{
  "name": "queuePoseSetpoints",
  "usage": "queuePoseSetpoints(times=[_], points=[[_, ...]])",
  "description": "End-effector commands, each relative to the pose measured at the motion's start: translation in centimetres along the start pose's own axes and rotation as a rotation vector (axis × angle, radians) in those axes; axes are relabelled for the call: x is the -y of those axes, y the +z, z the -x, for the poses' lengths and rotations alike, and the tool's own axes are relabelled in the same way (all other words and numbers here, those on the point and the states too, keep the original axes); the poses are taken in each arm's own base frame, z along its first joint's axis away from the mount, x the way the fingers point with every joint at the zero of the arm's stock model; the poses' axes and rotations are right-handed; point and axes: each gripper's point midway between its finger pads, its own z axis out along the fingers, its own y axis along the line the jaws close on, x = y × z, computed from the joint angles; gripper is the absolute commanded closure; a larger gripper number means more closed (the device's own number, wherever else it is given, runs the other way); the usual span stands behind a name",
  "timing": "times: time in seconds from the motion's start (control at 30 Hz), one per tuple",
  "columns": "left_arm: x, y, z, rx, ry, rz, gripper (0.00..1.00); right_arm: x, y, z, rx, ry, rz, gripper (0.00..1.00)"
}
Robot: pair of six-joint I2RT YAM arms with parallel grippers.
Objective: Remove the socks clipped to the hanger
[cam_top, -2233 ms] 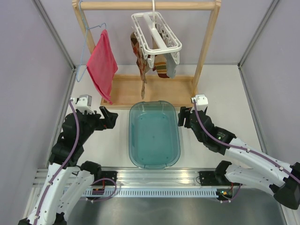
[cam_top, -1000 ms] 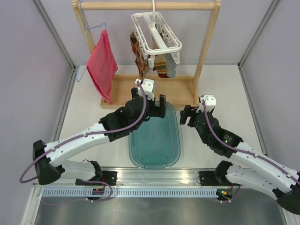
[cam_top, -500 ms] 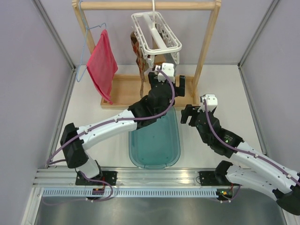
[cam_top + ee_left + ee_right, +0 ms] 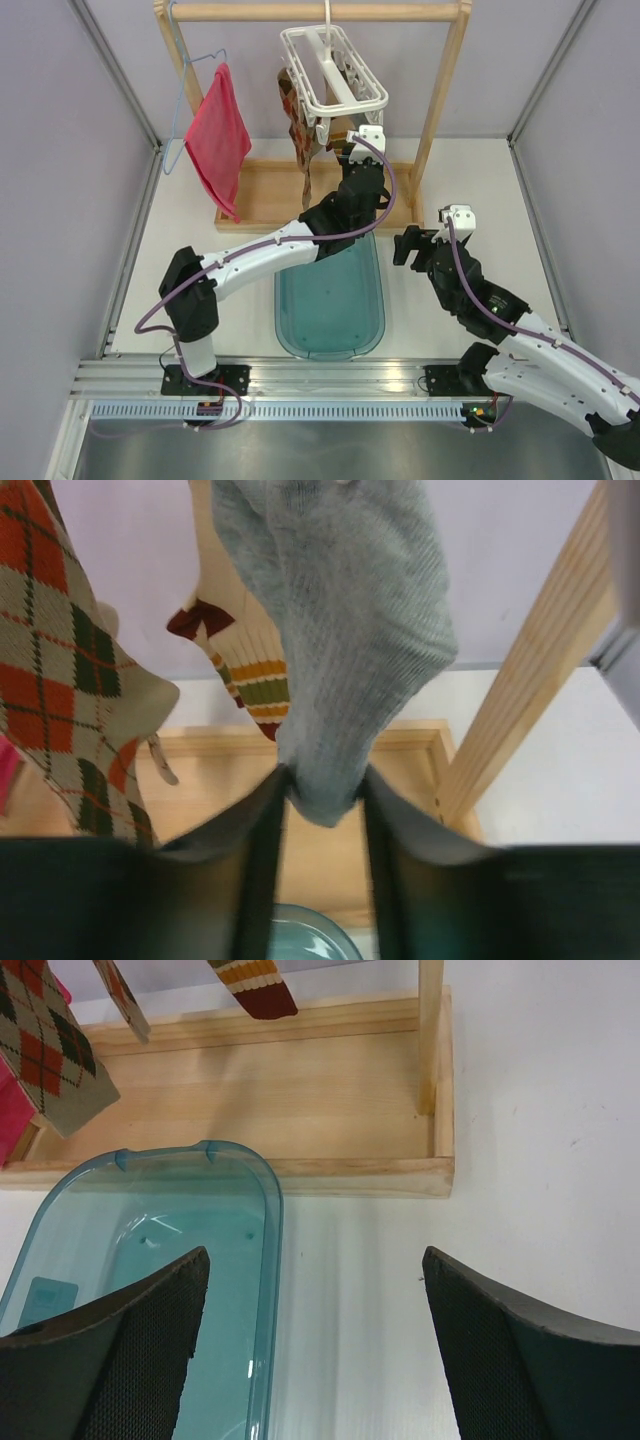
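Pale lilac walls on three sides, a white table (image 4: 200, 270) underneath, and along its far edge stands a wooden rack (image 4: 250, 12). Hooked on the rack's top rail, right of centre, is the white plastic clip hanger (image 4: 340, 85). The socks (image 4: 298, 125) dangle from its clips, above the rack's base board.

From the left wrist it's all close up. A grey sock (image 4: 340, 630) hangs toe-down in the middle. An argyle sock (image 4: 60, 680) in cream, red and dark diamonds hangs to its left, with a striped sock (image 4: 250, 660) farther back between the two.

And here's the left gripper (image 4: 322, 780), up under the hanger. Its fingers (image 4: 250, 860) press on either side of the grey sock's toe, pinching the very tip. The left arm stretches from the near-left corner diagonally across to the rack.

Below that arm, a translucent teal tub (image 4: 280, 300) lies lengthwise in the middle of the table, its far end just beside the rack's base.

The right gripper (image 4: 415, 245) hangs over the table just right of the tub's far end, fingers spread wide and gripping nothing.

Out at the rack's left end, a red-pink cloth (image 4: 215, 135) is draped on a blue wire hanger (image 4: 185, 100), well apart from the socks.
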Motion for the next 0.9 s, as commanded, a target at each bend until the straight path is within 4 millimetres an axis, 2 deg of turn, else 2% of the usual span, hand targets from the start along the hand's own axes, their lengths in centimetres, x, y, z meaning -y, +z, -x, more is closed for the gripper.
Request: queuePoseSetpoints(times=[0.0, 0.07, 0.1, 0.13, 0.37, 0.43, 0.47, 0.5, 0.53, 0.57, 0.7, 0.73, 0.8, 0.87], points=[[-0.7, 0.6, 2.8, 0.063, -0.023, 0.049, 0.67, 0.4, -0.1, 0.3, 0.016, -0.010, -0.004, 0.09], [-1.2, 0.9, 2.9, 0.066, -0.012, 0.068, 0.78, 0.3, 0.0, 0.2, 0.011, -0.015, 0.001, 0.09], [-1.4, 0.9, 3.0, 0.067, -0.008, 0.071, 0.90, 0.3, 0.0, 0.1, 0.008, -0.012, 0.003, 0.09], [-1.6, 0.9, 3.0, 0.067, -0.011, 0.072, 0.97, 0.3, 0.0, 0.0, 0.006, -0.013, 0.006, 0.09], [-3.1, -0.5, 2.6, 0.053, -0.004, 0.050, 0.98, 0.3, 0.2, 0.0, 0.003, -0.021, 0.003, 0.09], [-3.9, -1.3, 3.6, 0.059, -0.014, 0.040, 0.98, -0.1, 0.4, 0.2, 0.005, -0.024, 0.014, 0.09], [-4.2, -1.6, 3.1, 0.048, -0.004, 0.038, 0.98, -0.2, 0.5, 0.3, 0.007, -0.031, 0.018, 0.09], [-4.4, -1.9, 2.9, 0.033, -0.002, 0.028, 0.98, -0.7, 0.8, 0.5, 0.010, -0.033, 0.034, 0.09], [-4.9, -2.6, 4.0, 0.044, -0.024, 0.013, 0.98, -1.2, 0.8, 1.0, 0.017, -0.033, 0.047, 0.09], [-4.9, -2.9, 3.4, 0.031, -0.013, -0.003, 0.98, -1.5, 1.0, 1.4, 0.025, -0.049, 0.060, 0.09], [-5.4, -3.9, 4.5, 0.017, 0.000, -0.047, 0.98, -4.2, 2.2, 3.0, 0.033, -0.085, 0.128, 0.09], [-5.4, -4.1, 4.4, 0.003, 0.015, -0.055, 0.98, -5.4, 2.1, 4.2, 0.045, -0.081, 0.173, 0.09], [-5.6, -4.5, 5.3, 0.005, 0.012, -0.072, 0.98, -7.0, 2.7, 4.9, 0.050, -0.103, 0.217, 0.09], [-5.8, -4.9, 5.6, -0.011, 0.016, -0.086, 0.98, -8.7, 2.7, 6.6, 0.073, -0.097, 0.279, 0.09]])
